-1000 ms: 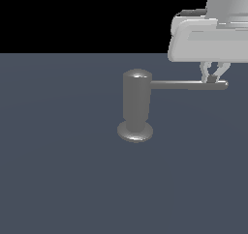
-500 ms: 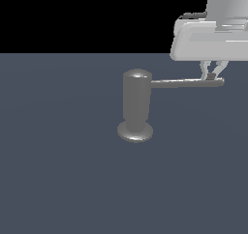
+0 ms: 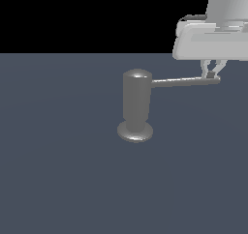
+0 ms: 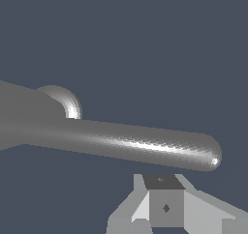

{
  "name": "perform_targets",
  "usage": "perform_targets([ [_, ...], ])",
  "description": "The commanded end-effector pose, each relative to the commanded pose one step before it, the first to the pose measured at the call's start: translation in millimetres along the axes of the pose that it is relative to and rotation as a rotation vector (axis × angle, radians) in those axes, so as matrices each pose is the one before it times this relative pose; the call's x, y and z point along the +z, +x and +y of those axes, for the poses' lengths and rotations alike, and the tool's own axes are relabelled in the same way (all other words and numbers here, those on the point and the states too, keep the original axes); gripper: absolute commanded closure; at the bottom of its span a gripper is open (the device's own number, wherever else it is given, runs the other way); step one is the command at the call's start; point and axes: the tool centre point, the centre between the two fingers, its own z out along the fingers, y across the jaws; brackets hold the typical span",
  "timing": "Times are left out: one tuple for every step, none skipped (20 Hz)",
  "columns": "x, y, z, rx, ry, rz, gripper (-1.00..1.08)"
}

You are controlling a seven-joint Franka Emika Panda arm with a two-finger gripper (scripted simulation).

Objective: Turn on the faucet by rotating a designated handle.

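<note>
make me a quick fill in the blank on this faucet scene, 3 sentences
1. The handle projects from the upper part of the faucet toward the exterior view's ____.
2. The gripper is at the handle's ____ end, away from the cylinder.
3. The faucet stands upright on a round ____ foot wider than its body.

Missing words: right; free (outer); disc

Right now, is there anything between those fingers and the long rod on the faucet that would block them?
Nothing visible blocks them. The fingers are already at the outer end of the handle, far from the faucet body. In the wrist view the rod lies close beside one finger, with only bare floor around it.
</note>
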Motion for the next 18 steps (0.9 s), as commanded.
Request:
perform_targets([
  [1.04, 6.81, -3.25, -0.00472, 0.0001, -0.0003, 1.08],
  [0.42, 3.21, -0.03, 0.00098, -0.00004, -0.00069, 1.08],
  [0.35, 3.2, -0.12, 0.0008, -0.00003, -0.00056, 1.08],
  [0.35, 3.19, -0.12, 0.0008, -0.00004, -0.00056, 1.08],
  [0.41, 3.17, -0.02, 0.00098, -0.00004, -0.00069, 1.08],
  [0.35, 3.16, -0.12, 0.0008, -0.00004, -0.00056, 1.08],
  [0.41, 3.15, -0.02, 0.00098, -0.00004, -0.00069, 1.08],
  [0.34, 3.13, -0.11, 0.0008, -0.00004, -0.00056, 1.08],
  [0.34, 3.12, -0.11, 0.0008, -0.00004, -0.00056, 1.08],
  [0.41, 3.1, -0.01, 0.00098, -0.00005, -0.00069, 1.08],
  [0.34, 3.09, -0.1, 0.0008, -0.00004, -0.00056, 1.08],
  [0.34, 3.07, -0.1, 0.0008, -0.00004, -0.00056, 1.08],
  [0.34, 3.06, -0.1, 0.0008, -0.00004, -0.00056, 1.08],
  [0.41, 3.04, 0.0, 0.00098, -0.00005, -0.00069, 1.08],
  [0.34, 3.03, -0.09, 0.0008, -0.00004, -0.00056, 1.08],
  [0.34, 3.01, -0.09, 0.0008, -0.00004, -0.00056, 1.08],
  [0.34, 2.99, -0.09, 0.0008, -0.00004, -0.00056, 1.08],
  [0.34, 2.98, -0.08, 0.0008, -0.00004, -0.00056, 1.08],
])
